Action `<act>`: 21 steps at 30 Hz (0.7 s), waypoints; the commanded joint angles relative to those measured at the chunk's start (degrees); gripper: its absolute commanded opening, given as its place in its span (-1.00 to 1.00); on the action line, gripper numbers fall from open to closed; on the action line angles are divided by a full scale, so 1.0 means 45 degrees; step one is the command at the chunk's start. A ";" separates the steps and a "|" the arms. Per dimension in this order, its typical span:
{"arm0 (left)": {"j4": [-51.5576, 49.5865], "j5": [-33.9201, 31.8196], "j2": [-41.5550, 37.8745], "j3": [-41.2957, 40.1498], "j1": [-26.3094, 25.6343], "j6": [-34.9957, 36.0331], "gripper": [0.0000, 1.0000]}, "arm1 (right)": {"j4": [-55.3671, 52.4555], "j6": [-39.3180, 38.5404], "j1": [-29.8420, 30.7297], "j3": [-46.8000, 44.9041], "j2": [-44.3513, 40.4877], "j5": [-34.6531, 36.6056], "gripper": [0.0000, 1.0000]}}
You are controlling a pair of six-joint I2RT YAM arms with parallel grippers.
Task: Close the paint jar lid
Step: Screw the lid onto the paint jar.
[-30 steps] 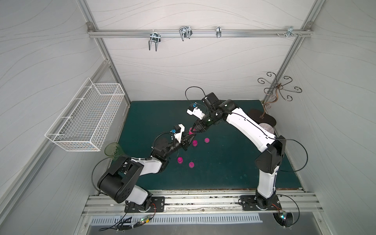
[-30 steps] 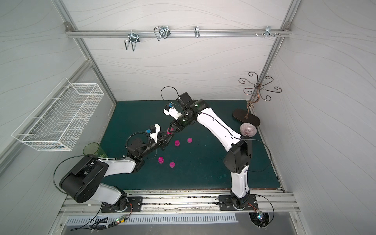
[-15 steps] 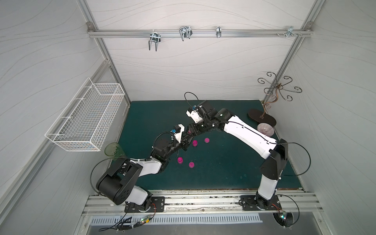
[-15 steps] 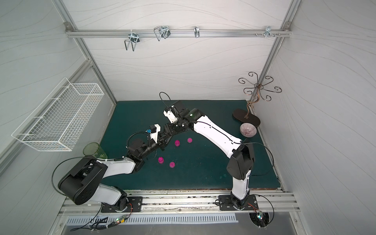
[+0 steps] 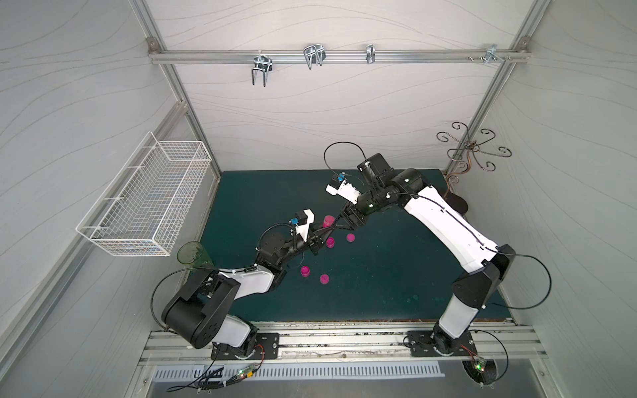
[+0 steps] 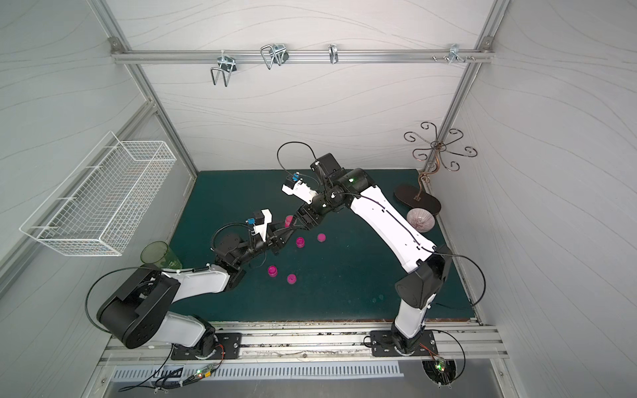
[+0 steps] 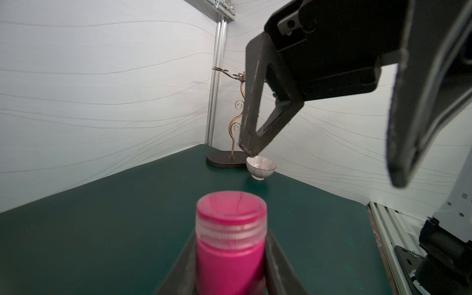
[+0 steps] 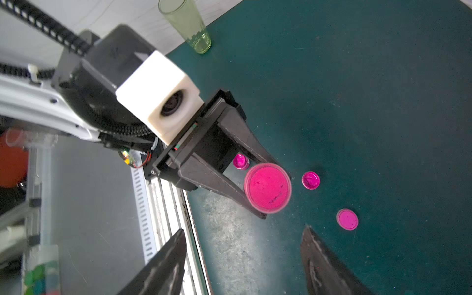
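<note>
A pink paint jar (image 7: 230,258) stands upright between my left gripper's fingers, held above the green mat (image 5: 379,286). Its lid (image 7: 231,213), pink on top with a translucent ribbed rim, sits on the jar's mouth. Both top views show the jar (image 5: 328,220) (image 6: 289,220) near the mat's middle. My left gripper (image 5: 324,230) is shut on the jar's body. My right gripper (image 8: 244,229) hangs just above the lid (image 8: 267,187), open and holding nothing. In the left wrist view its fingers (image 7: 251,122) stand wide apart over the jar.
Two small pink jars (image 5: 330,243) (image 5: 305,271) and two loose pink lids (image 5: 350,237) (image 5: 324,278) lie on the mat by the left gripper. A green cup (image 5: 191,253) stands at the left edge under a wire basket (image 5: 148,203). A striped bowl (image 6: 420,220) and a metal stand (image 6: 417,201) sit at the right.
My right gripper has opened, let go of the lid and lifted away from the jar. The left gripper still holds the jar in the same place.
</note>
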 commanded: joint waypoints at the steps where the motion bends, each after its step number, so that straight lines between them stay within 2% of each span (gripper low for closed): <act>1: 0.1435 0.0636 0.0127 0.0617 -0.0002 -0.0264 -1.00 | -0.1104 -0.1774 0.0032 0.0592 0.0671 -0.0519 0.39; 10: 0.1426 0.0820 0.0171 0.0656 -0.0002 -0.0368 -1.00 | -0.1508 -0.2085 -0.0027 0.1798 0.1855 -0.0758 0.18; 21: 0.1154 0.0824 0.0131 0.0637 -0.0002 -0.0187 -1.00 | -0.1671 -0.1919 -0.0134 0.2083 0.2086 -0.0758 0.03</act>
